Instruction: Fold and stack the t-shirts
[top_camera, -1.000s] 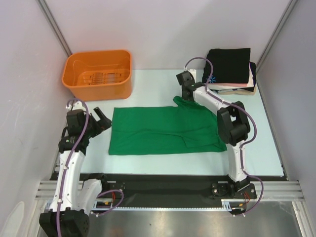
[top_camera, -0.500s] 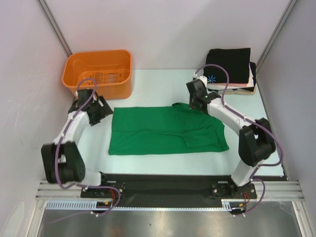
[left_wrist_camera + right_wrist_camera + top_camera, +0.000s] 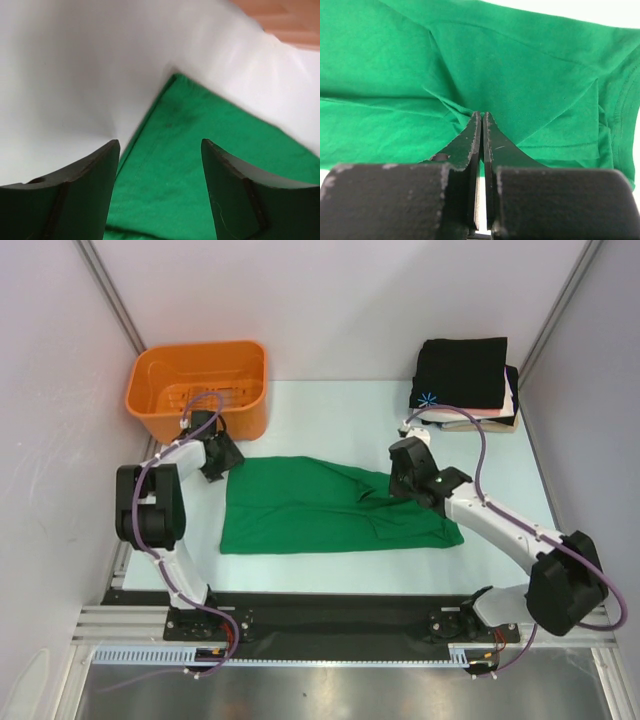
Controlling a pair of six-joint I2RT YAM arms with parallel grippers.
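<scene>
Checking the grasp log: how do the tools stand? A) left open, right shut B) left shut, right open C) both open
A: the left tool gapes over a corner of the green t-shirt; the right tool is pinched shut on a fold of it.

Your left gripper (image 3: 226, 454) hangs with its fingers apart at the far left corner of the green t-shirt (image 3: 320, 512). The orange basket (image 3: 198, 390) stands just behind it and blocks the way back. Bare table (image 3: 330, 412) lies between the basket and the stack of folded shirts (image 3: 462, 375) at far right. Your right gripper (image 3: 400, 486) pinches the shirt, and its arm (image 3: 495, 525) crosses the table's right side. Walls (image 3: 50, 440) close both sides.
</scene>
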